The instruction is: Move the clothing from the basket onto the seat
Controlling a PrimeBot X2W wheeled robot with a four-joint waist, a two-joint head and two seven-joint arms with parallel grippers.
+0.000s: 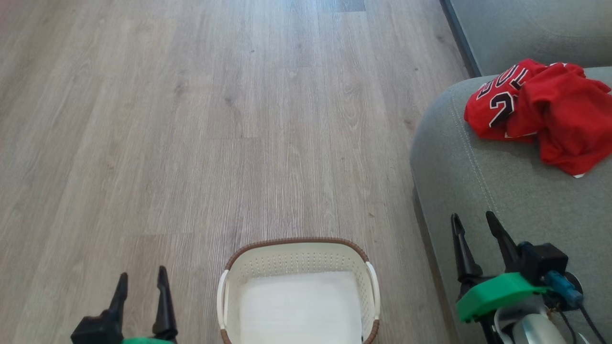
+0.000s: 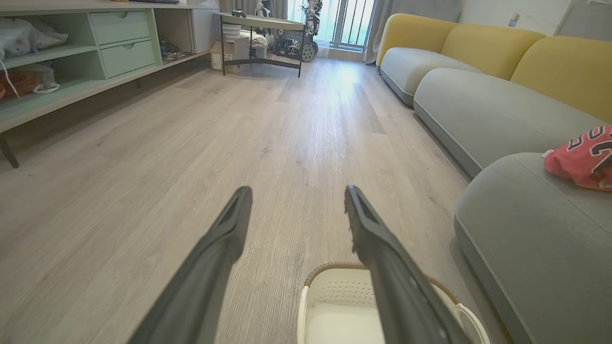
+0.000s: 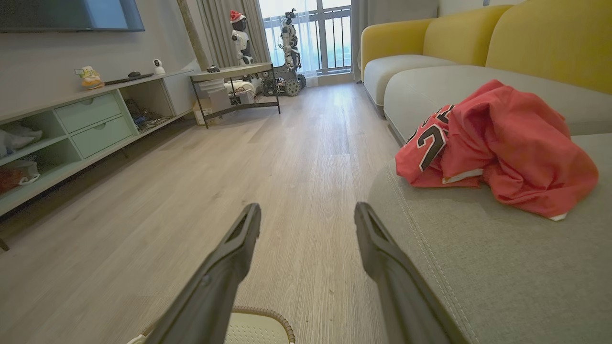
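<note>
The red clothing (image 1: pixel 540 112) lies in a crumpled heap on the grey-green seat (image 1: pixel 483 191) at the right, black and white numerals showing on its left side; it also appears as clothing (image 3: pixel 497 143) and clothing (image 2: pixel 581 160). The cream basket (image 1: pixel 299 291) with a brown braided rim stands on the floor at bottom centre, its white bottom bare. My left gripper (image 1: pixel 142 282) is open above the floor, left of the basket. My right gripper (image 1: pixel 475 224) is open over the seat's front edge, short of the clothing, with nothing between its fingers.
Wood-look floor (image 1: pixel 215 119) stretches ahead and to the left. A long grey sofa with yellow backs (image 3: pixel 478 43) runs along the right. A pale green shelf unit (image 2: pixel 71 57) lines the left wall, and a small table (image 3: pixel 234 86) stands far ahead.
</note>
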